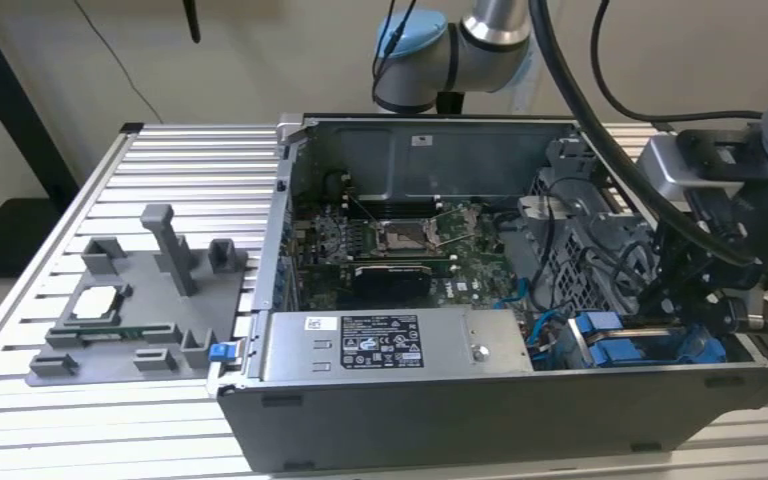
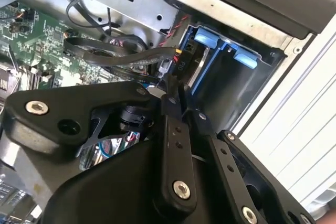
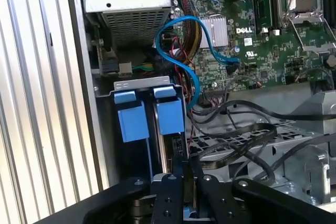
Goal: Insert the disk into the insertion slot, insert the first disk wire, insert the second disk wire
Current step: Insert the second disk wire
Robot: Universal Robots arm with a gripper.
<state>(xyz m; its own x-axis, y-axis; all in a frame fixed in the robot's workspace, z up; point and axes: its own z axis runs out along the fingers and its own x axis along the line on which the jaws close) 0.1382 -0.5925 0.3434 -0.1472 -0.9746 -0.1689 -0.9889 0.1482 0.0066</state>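
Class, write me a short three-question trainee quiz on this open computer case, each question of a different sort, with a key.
1. True or false: the black end effector hangs over the grey fixture tray outside the case.
2. How many bright blue plastic drive fronts stand side by side in the grey metal drive cage? A) one B) two C) four
3. Fill in: the curved blue cable plugs into the green ____.

Key: 1 false, it is at the drive cage; 2 B; 3 motherboard.
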